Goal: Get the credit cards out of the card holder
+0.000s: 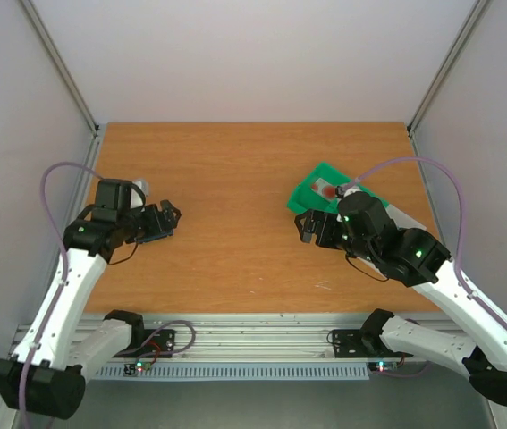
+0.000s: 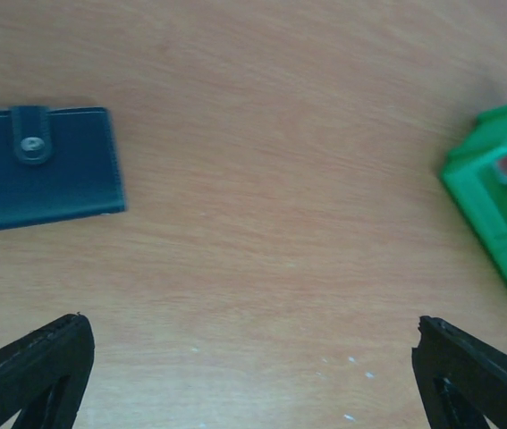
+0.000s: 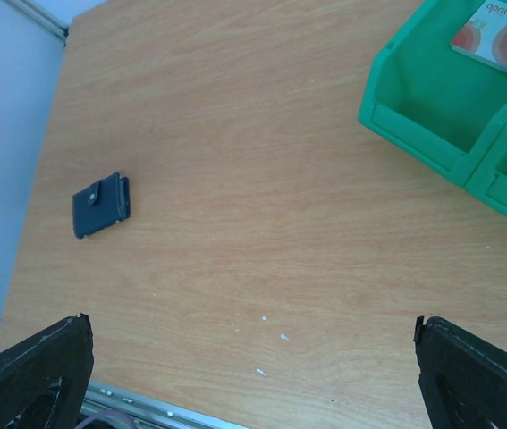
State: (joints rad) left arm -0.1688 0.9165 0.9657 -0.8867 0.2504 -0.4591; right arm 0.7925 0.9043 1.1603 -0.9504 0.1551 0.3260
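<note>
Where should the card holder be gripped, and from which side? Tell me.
Probably pinch the card holder across its two long edges, away from the snapped tab, coming straight down. It lies flat and closed on the table, so only its thin edges offer purchase.

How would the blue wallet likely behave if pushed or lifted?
Lying flat and thin on the smooth table, the wallet would probably slide, not tip. Its snap tab looks fastened, so it should stay shut when lifted. Small, so likely light.

Wooden table (image 1: 235, 179), plain white walls (image 1: 235, 54)
</note>
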